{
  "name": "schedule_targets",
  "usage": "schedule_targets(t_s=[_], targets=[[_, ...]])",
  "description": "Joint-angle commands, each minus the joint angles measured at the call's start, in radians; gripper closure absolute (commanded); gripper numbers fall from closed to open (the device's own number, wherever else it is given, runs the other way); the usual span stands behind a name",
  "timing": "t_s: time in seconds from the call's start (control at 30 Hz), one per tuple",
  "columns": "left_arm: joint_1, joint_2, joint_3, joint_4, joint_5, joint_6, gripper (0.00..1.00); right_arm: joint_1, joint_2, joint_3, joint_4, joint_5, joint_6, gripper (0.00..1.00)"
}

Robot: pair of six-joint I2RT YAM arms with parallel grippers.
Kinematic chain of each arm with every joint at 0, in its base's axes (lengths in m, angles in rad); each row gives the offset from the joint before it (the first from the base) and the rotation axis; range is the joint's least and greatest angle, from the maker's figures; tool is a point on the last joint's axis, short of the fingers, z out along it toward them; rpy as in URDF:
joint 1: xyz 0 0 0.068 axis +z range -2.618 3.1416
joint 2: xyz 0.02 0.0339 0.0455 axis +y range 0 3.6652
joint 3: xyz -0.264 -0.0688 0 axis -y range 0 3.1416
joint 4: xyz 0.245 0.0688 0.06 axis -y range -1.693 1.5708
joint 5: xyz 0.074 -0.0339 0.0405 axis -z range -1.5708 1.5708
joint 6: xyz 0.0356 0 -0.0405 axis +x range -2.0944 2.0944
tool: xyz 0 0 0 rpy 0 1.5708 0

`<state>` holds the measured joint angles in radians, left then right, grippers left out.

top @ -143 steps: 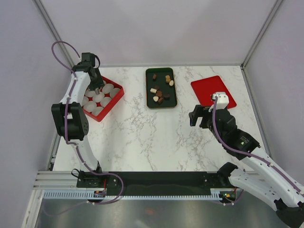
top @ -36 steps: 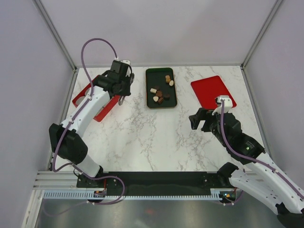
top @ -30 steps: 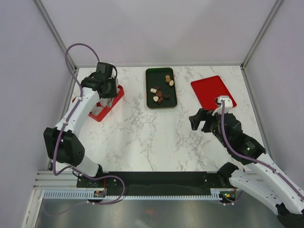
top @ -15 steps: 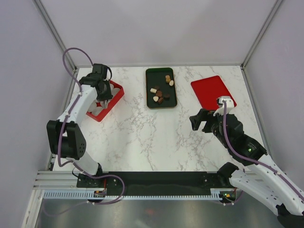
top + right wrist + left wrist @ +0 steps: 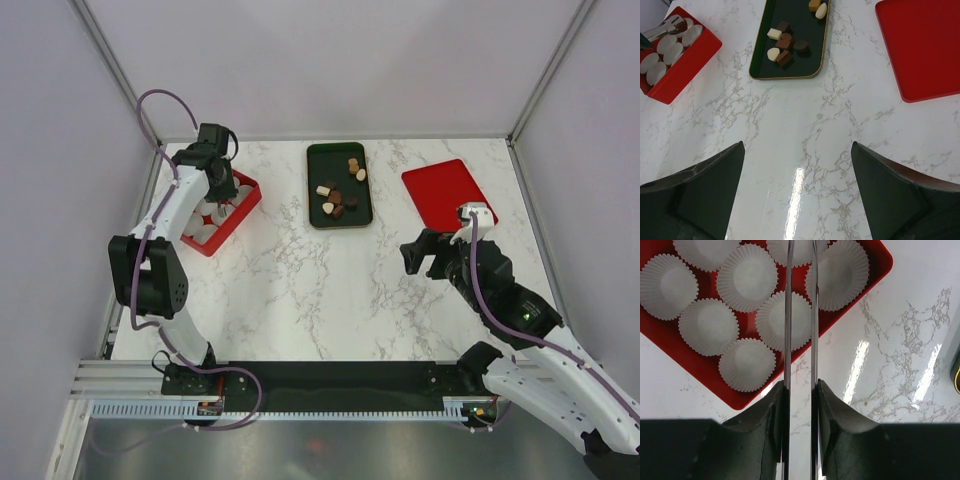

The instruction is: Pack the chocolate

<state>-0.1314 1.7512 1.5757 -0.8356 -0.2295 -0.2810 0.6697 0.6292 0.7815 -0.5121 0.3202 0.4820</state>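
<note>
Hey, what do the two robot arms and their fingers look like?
The left arm and right arm have white links, black joints and a purple cable each. Their fingers are black and broad.

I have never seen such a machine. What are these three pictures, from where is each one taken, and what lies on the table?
These are two robot arms fixed at the near edge of a white marble table. One picture looks down from above; the other two come from a small camera on each wrist. The left gripper is shut on long metal tongs, above a red box of white pleated paper cups, which look empty. The right gripper is open and holds nothing. In the middle stands a dark green tray with small brown, tan and cream chocolates. On the right lies a flat red board.
</note>
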Motion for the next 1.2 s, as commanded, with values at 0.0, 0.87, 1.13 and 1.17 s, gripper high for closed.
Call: schedule_targets(t_s=[0.0,0.87,1.13,1.17], targets=[[0.007,0.022,0.044,0.012,-0.039,-0.009,0.65,0.001,-0.019,0.005,0.004,0.031,-0.014,0.04],[0.001,-0.031,0.130,-0.051,-0.039,0.008,0.55,0.001,-0.043,0.021,-0.022,0.059,-0.031,0.03],[-0.170,-0.137,0.147,-0.057,0.068,0.019,0.55,0.001,-0.049,0.028,-0.045,0.072,-0.019,0.03],[-0.198,-0.133,0.148,-0.057,0.064,0.019,0.55,0.001,-0.051,0.030,-0.048,0.074,-0.019,0.03]])
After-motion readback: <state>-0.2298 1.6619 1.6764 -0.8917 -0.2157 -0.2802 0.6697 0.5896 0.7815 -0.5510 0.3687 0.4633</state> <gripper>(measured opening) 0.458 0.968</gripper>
